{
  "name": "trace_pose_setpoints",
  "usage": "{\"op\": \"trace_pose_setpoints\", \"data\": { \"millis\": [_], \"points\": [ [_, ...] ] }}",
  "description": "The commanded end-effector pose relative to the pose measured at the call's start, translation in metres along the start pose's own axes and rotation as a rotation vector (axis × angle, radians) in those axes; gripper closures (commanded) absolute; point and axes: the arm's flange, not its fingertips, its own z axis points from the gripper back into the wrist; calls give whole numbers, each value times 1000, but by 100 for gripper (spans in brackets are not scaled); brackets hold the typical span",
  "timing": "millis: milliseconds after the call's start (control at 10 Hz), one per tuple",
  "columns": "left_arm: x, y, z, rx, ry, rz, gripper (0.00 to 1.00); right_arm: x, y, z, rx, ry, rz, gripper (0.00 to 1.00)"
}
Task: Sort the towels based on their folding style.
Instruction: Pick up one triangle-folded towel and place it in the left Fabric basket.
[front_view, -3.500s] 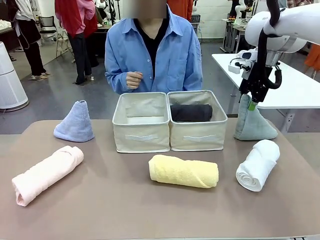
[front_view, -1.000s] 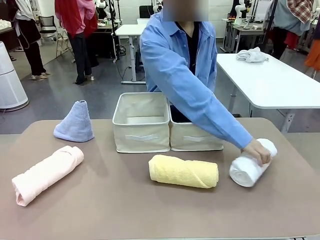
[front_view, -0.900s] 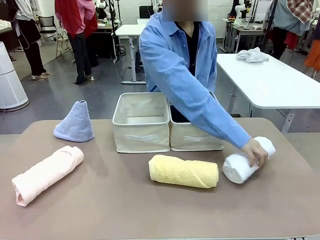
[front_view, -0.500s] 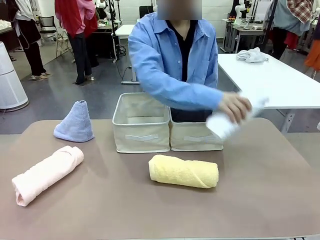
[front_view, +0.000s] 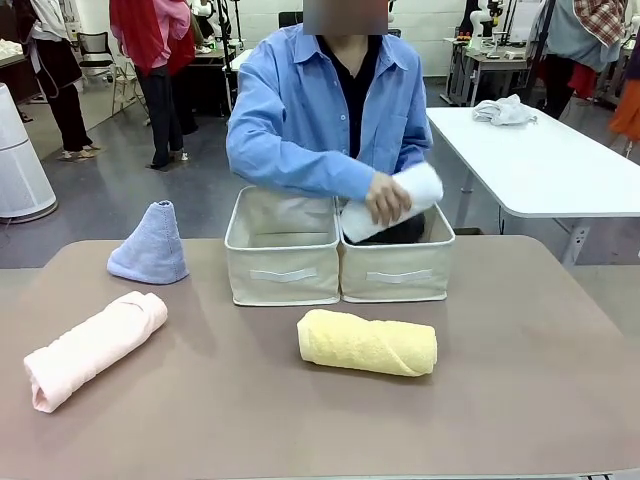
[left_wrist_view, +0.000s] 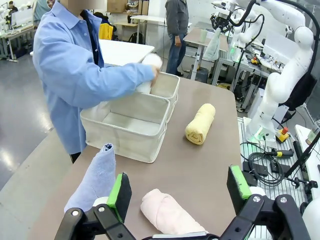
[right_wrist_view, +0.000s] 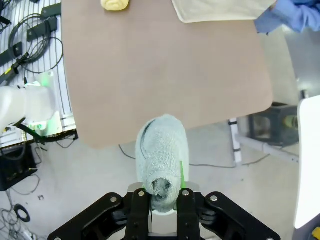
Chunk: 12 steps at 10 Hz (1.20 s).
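A person's hand holds a white rolled towel (front_view: 395, 200) just over the right beige bin (front_view: 395, 275). On the table lie a yellow roll (front_view: 367, 343) and a pink roll (front_view: 95, 347), and a lavender-blue cone (front_view: 150, 245) stands at the far left. My left gripper (left_wrist_view: 179, 187) is open and empty, high above the pink roll (left_wrist_view: 165, 212) and the cone (left_wrist_view: 95, 177). My right gripper (right_wrist_view: 161, 192) is shut on the tip of a grey-green cone towel (right_wrist_view: 161, 150), which hangs over the table's edge (right_wrist_view: 165, 132) and the floor.
The left bin (front_view: 283, 250) stands beside the right one at the table's far middle. The person in a blue shirt (front_view: 320, 110) leans over them. The right arm (left_wrist_view: 285, 75) rises at the table's side in the left wrist view. A white table (front_view: 540, 160) stands behind.
The person's hand picked the white roll up from the right side of the table and carried it to above the right bin. The other towels lie as before.
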Motion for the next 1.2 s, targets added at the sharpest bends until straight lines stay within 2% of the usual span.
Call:
{"op": "trace_pose_setpoints", "data": {
  "millis": [0, 100, 200, 600, 800, 1000, 1100],
  "points": [
    [1, -2, 0, 1, -22, -15, 0, 1, 3, 2, 4, 6, 3, 100],
    [1, -2, 0, 1, -22, -15, 0, 1, 3, 2, 4, 6, 3, 100],
    [1, -2, 0, 1, -22, -15, 0, 0, 0, 0, 0, 0, 0, 82],
    [1, -2, 0, 1, -22, -15, 0, 67, -27, -9, -27, -4, -112, 82],
    [1, -2, 0, 1, -22, -15, 0, 103, -27, -19, -98, 42, -186, 82],
    [1, -2, 0, 1, -22, -15, 0, 140, -21, -36, -115, 53, -135, 82],
    [1, -2, 0, 1, -22, -15, 0, 147, -19, -40, -102, 67, -103, 82]
  ]
}}
